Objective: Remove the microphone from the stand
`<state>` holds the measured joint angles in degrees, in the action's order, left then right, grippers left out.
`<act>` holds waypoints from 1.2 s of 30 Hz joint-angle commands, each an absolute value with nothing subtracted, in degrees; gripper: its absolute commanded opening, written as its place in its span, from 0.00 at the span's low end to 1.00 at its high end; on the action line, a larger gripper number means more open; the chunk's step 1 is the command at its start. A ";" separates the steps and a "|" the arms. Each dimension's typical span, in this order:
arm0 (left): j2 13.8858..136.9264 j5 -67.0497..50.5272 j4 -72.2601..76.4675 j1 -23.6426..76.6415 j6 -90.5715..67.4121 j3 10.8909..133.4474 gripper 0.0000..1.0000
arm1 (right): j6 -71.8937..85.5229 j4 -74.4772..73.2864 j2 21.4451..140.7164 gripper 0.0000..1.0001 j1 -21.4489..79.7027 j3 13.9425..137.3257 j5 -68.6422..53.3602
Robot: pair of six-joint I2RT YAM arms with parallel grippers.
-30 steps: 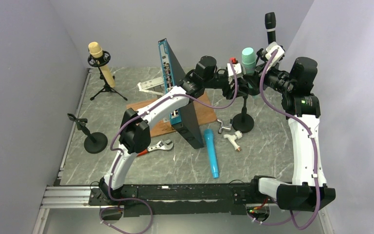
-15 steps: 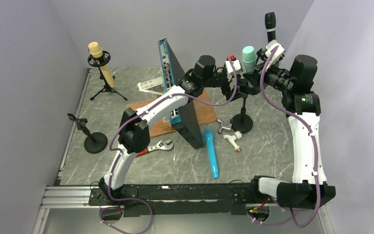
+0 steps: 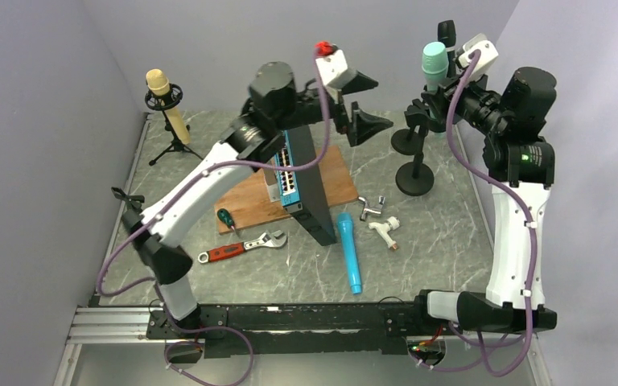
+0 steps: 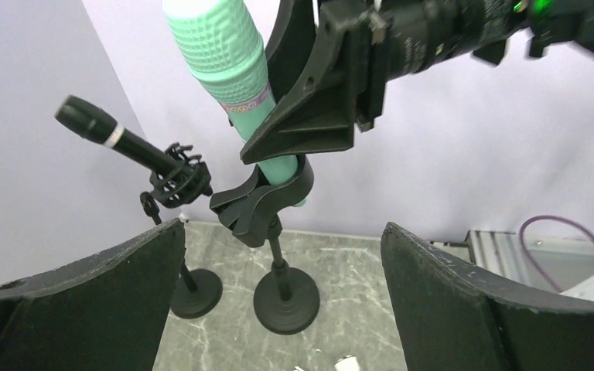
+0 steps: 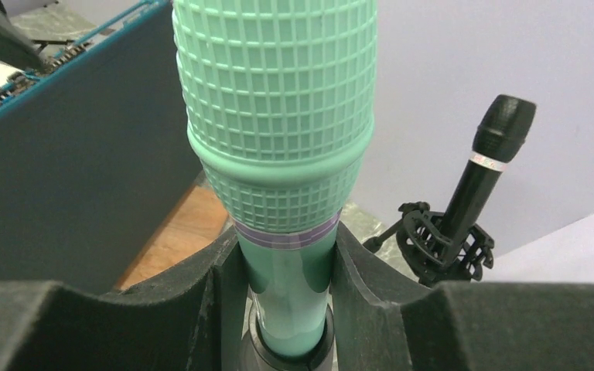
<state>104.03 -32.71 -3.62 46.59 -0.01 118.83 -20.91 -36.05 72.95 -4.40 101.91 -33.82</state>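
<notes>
From above: finds the right gripper (image 3: 437,85) clenched on the green mic (image 3: 433,59), up at the top of the stand (image 3: 415,165) at the back right; finds the left gripper (image 3: 372,102) released, jaws spread wide, in the air beside the mic and apart from both mic and stand. Through the left wrist camera: looks between spread fingers at the mic tilted, lower end seated in the clip (image 4: 267,197), a little of the tail poking out beneath; shows the right fingers (image 4: 309,116) pinching the handle just above that clip. Through the right wrist camera: confirms the grip just below the mesh head, with a dark ring around the foot of the handle, probably the clip. Reads as grasp done, extraction not: leaves drawing the mic up along its own axis until clear of the clip, then carrying it off. Cannot tell how tightly the clip bites.
</notes>
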 commanded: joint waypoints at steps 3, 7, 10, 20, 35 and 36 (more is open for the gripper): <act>91.19 -27.90 -4.61 46.50 -9.38 109.95 0.99 | -14.33 -36.08 64.69 0.00 -3.55 103.57 -35.88; 81.43 -29.50 -3.41 46.54 -13.55 98.84 0.99 | -6.26 -35.18 58.15 0.00 -3.57 97.83 -40.63; 72.87 -30.26 -2.87 46.54 -15.05 91.25 0.99 | -2.96 -39.57 56.03 0.00 -3.19 98.08 -44.54; 53.70 -29.01 -8.29 46.58 -16.86 72.59 0.99 | 24.71 -15.69 44.19 0.00 -0.85 80.43 -66.80; 44.58 -13.39 -21.25 46.57 -15.18 66.75 0.99 | 15.93 -15.58 53.93 0.00 30.86 81.17 -49.11; 44.08 -11.22 -22.22 46.58 -15.13 66.65 0.99 | 13.79 -16.24 55.17 0.00 35.71 81.77 -45.81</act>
